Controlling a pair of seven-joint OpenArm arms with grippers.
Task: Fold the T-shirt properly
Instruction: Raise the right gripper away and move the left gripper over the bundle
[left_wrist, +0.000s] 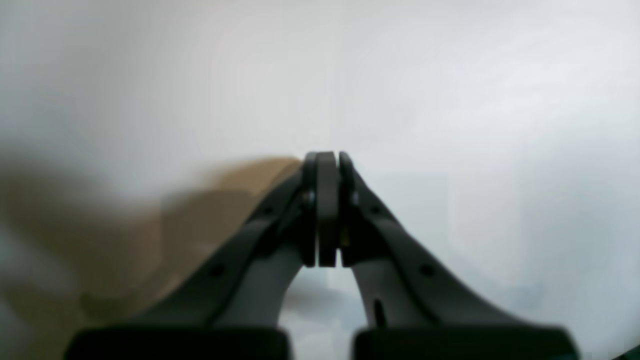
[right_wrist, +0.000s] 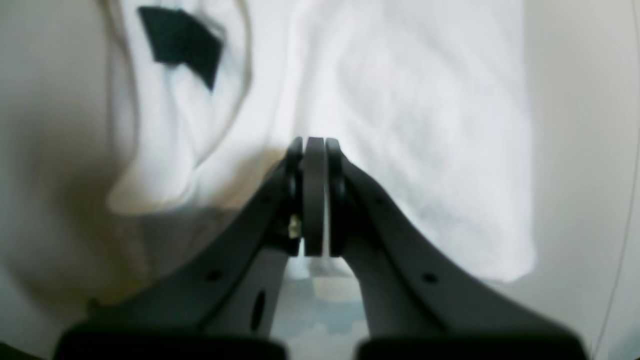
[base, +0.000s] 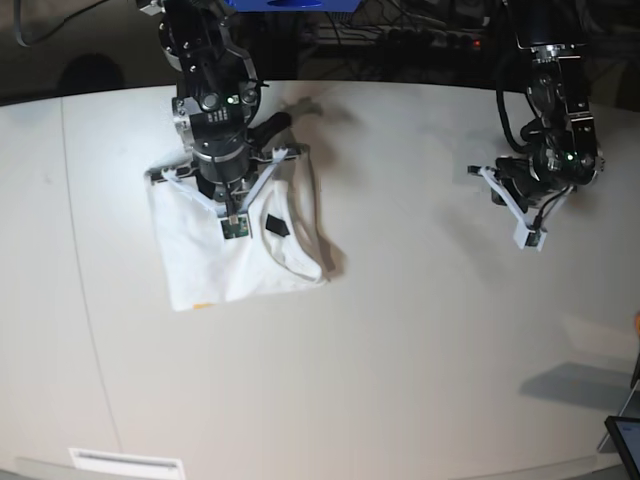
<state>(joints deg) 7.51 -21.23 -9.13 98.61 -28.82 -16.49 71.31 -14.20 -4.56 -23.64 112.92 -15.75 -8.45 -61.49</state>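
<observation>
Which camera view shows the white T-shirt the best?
The base view: it shows nearly the whole folded T-shirt, partly covered by the right arm. The right wrist view shows white cloth and its black patch closer, but cut off at the top. The left wrist view shows no T-shirt.

White tabletop (base: 400, 380) (thin seam down one side), dark cluttered area (base: 400, 45) behind.

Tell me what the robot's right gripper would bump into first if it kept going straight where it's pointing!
Probably the white T-shirt: the right gripper points down at it. I can't tell how close it is.
</observation>
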